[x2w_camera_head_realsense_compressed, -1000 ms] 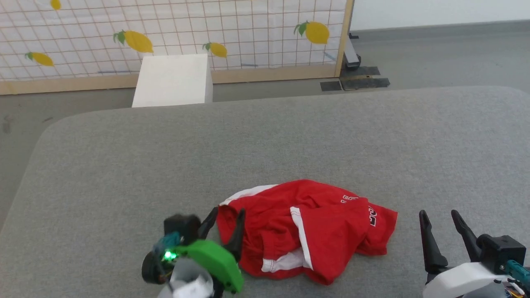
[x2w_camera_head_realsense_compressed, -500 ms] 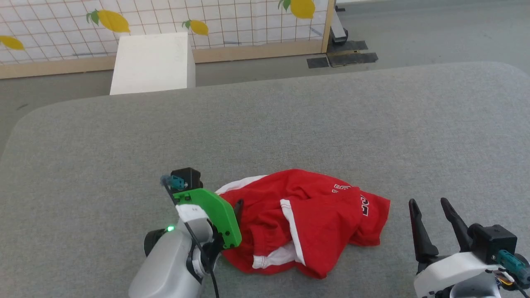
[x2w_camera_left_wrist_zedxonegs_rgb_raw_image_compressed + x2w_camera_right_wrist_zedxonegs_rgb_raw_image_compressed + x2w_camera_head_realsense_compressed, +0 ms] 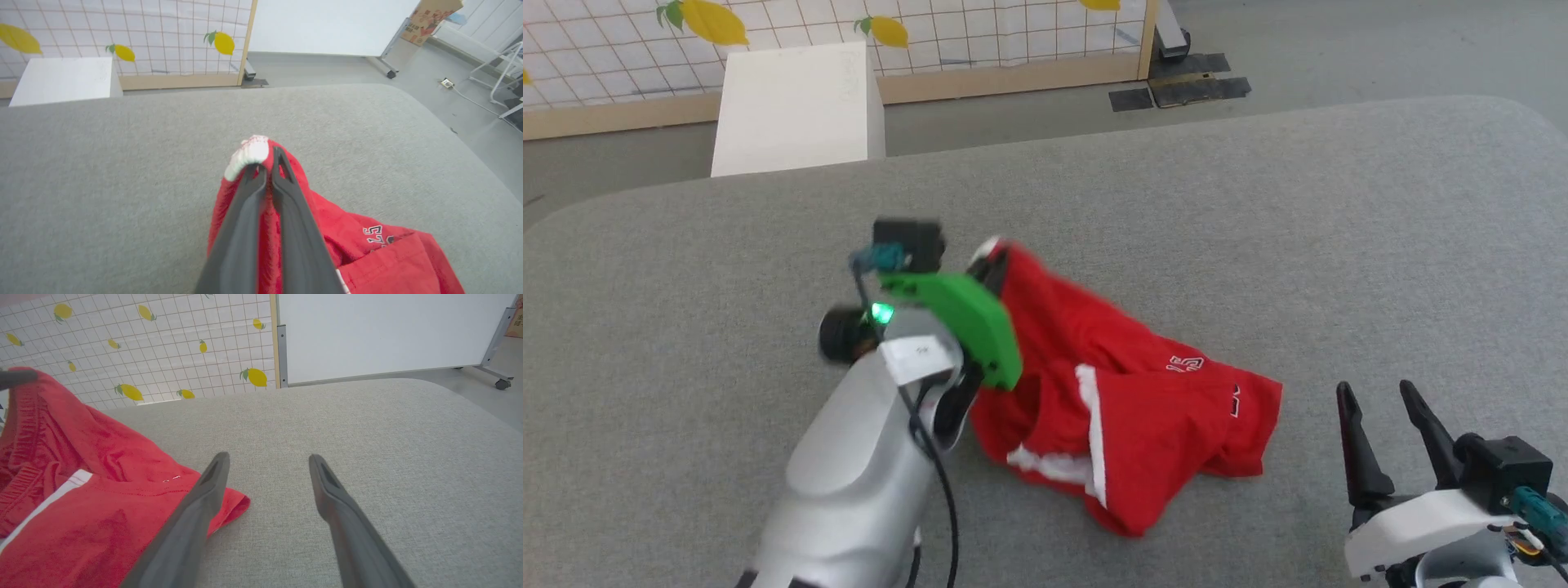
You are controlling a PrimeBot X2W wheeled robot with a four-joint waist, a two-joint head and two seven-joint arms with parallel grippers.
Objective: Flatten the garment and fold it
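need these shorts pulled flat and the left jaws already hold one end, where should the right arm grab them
Probably the loose leg hem of the shorts. It lies flat on the grey pad, nearest the open right jaws and opposite the lifted end. Come in low from the right, one jaw sliding under.

Garment [image 3: 1143, 425] on the table [image 3: 1258, 204] between left end effector [image 3: 268, 163] and right end effector [image 3: 1374, 387], box [image 3: 792, 106] behind.

Open grey table [image 3: 1258, 204] stretches beyond the garment [image 3: 1143, 408] and on 2 sides of it, left and right. The left arm [image 3: 849, 474] crowds its near-left edge. A white box [image 3: 792, 106] stands far beyond it, apparently off the table.
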